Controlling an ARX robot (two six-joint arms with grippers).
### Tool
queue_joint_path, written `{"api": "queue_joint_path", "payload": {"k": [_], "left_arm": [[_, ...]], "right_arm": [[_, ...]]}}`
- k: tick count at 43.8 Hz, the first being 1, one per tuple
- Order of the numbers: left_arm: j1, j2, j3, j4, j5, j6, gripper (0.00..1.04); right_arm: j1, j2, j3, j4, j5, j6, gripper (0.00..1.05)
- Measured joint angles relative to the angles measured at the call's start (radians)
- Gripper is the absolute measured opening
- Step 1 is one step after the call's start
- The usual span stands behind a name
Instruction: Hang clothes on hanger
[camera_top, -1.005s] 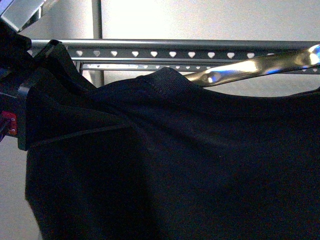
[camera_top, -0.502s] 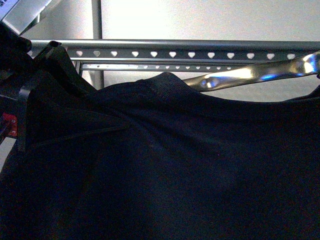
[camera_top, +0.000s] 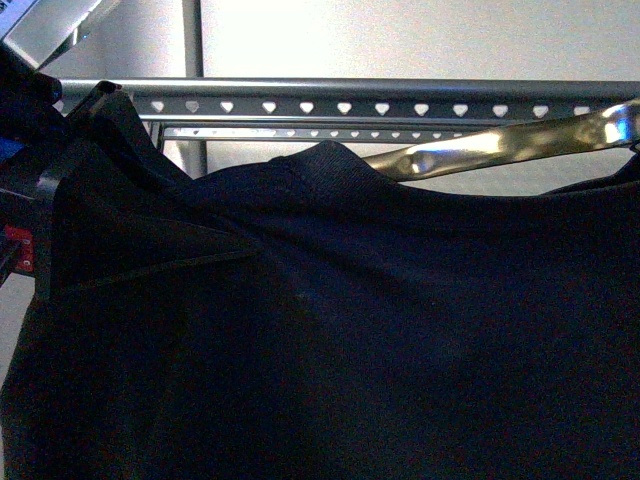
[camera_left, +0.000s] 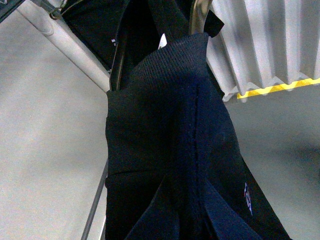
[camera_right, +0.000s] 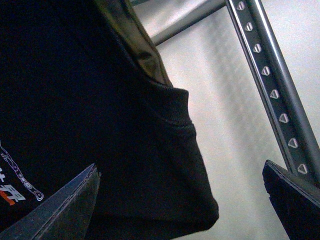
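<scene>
The black T-shirt (camera_top: 380, 320) fills most of the front view, its ribbed collar (camera_top: 330, 155) raised just below the grey rack rail (camera_top: 340, 105) with heart-shaped holes. My left gripper (camera_top: 45, 215) at the far left is shut on the shirt's shoulder cloth; in the left wrist view the gripper (camera_left: 182, 220) pinches the T-shirt (camera_left: 165, 130) along a seam. My right gripper (camera_right: 180, 210) is open, its fingers (camera_right: 65, 210) wide apart, with a hemmed edge of the T-shirt (camera_right: 75, 100) between them, untouched. The white-and-orange logo (camera_right: 10, 182) shows there, and the rail (camera_right: 272, 85) runs beside it.
A shiny metal bar (camera_top: 500, 145) slants from the right into the shirt's neck opening; it shows olive in the right wrist view (camera_right: 135, 40). A second holed rail (camera_top: 330, 132) lies behind the first, with an upright rack post (camera_top: 193, 80). A pleated white wall with a yellow stripe (camera_left: 272, 90) stands behind.
The shirt's lower left cloth has swung left and now covers the grey floor seen there before. The shiny bar's right end has dipped slightly. My left gripper keeps its hold.
</scene>
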Motion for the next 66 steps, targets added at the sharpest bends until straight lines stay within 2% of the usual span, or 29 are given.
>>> {"api": "queue_joint_path", "payload": {"k": [13,19,26,30,33,36,44,49,56,62,63,66], "left_arm": [[0.0,0.0,0.0,0.0,0.0,0.0,0.04],[0.0,0.0,0.0,0.0,0.0,0.001,0.04],[0.0,0.0,0.0,0.0,0.0,0.001,0.04],[0.0,0.0,0.0,0.0,0.0,0.001,0.05],[0.0,0.0,0.001,0.001,0.01,0.004,0.19],[0.0,0.0,0.004,0.002,0.013,0.004,0.32],[0.0,0.0,0.005,0.003,0.017,0.005,0.6],[0.0,0.0,0.005,0.002,0.019,0.005,0.73],[0.0,0.0,0.005,0.003,0.019,0.006,1.0],[-0.001,0.0,0.003,0.016,0.008,-0.011,0.98],[-0.005,0.0,-0.02,0.092,-0.033,-0.065,0.98],[-0.008,-0.003,-0.148,0.521,-0.343,-0.4,0.98]], "right_arm": [[0.1,0.248,0.13,0.047,0.123,-0.01,0.96],[0.129,0.33,0.168,0.101,0.146,0.036,0.72],[0.117,0.367,0.185,0.12,0.129,0.091,0.4],[0.101,0.367,0.173,0.135,0.11,0.106,0.28],[0.08,0.365,0.139,0.141,0.09,0.103,0.15],[0.064,0.365,0.099,0.14,0.075,0.089,0.07],[0.037,0.377,0.037,0.159,0.068,0.092,0.07],[0.029,0.393,0.015,0.185,0.068,0.117,0.07],[0.018,0.444,-0.004,0.215,0.097,0.212,0.06],[0.014,0.46,-0.004,0.153,0.174,0.291,0.06],[0.014,0.46,-0.004,0.142,0.184,0.31,0.06],[0.019,0.456,-0.003,0.097,0.233,0.402,0.06]]}}
